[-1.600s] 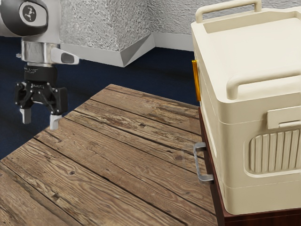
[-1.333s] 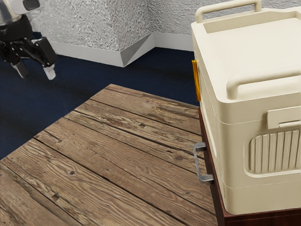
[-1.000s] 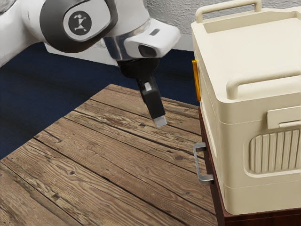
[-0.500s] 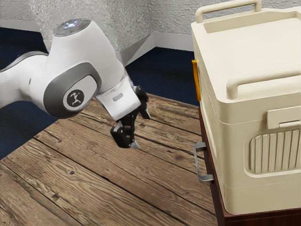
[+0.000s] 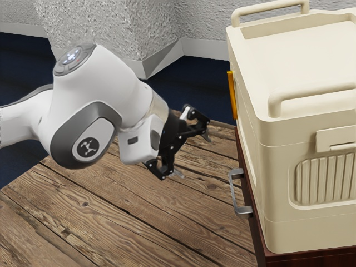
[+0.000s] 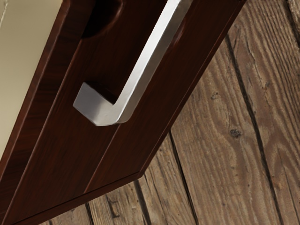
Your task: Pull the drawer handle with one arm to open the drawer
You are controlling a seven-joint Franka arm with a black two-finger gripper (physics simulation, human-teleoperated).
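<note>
gripper [image 5: 192, 154] spread wide, apart from the drawer handle [image 6: 147, 61]; the wrist view crops 1 end.

Room, indoor, exact kind unclear: the rough pale-grey wall [image 5: 119, 30] met a whitish baseboard [image 5: 206, 49]; the floor [image 5: 203, 78] was dark blue; the table [image 5: 128, 211] had worn wooden planks.

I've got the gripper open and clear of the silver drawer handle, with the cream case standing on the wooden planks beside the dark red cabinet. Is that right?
Not quite: the cream case stands on top of the dark red cabinet, as the exterior view shows. The gripper is open and clear of the silver drawer handle.
</note>
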